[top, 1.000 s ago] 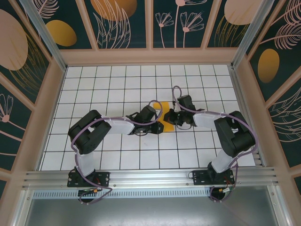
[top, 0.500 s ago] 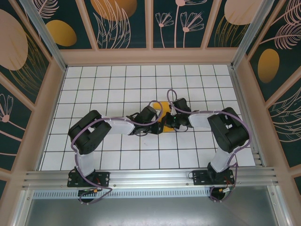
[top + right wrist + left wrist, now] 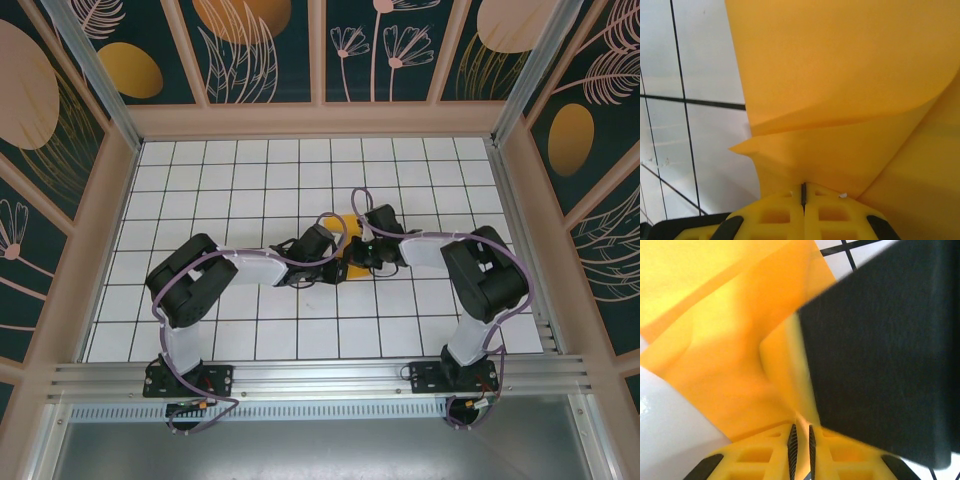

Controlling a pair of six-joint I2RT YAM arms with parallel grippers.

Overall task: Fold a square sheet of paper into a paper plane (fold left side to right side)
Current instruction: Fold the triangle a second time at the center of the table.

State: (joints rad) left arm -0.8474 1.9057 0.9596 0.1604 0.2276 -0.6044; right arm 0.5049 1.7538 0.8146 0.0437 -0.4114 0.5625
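Note:
The square sheet of paper [image 3: 347,226] is bright orange, creased and bent upward at the middle of the white grid table, mostly hidden under both grippers. My left gripper [image 3: 338,263] comes in from the left, its yellow jaws [image 3: 801,428] nearly together on a raised fold of the paper [image 3: 725,375]. From the right, my right gripper [image 3: 358,254] is shut [image 3: 803,186] on the paper's edge [image 3: 840,75], which curls up in layers before it. Its black body [image 3: 880,350] looms close in the left wrist view. The paper plane is out of view.
The white grid table [image 3: 250,180] is ringed by tan walls [image 3: 320,120] with dark patterned panels. An aluminium rail [image 3: 320,378] with both arm bases runs along the near edge. The two arms meet tip to tip at the centre.
The right gripper has come down toward the table, covering more of the paper, and its elbow has swung left. The left arm has stayed put, its jaws closing slightly.

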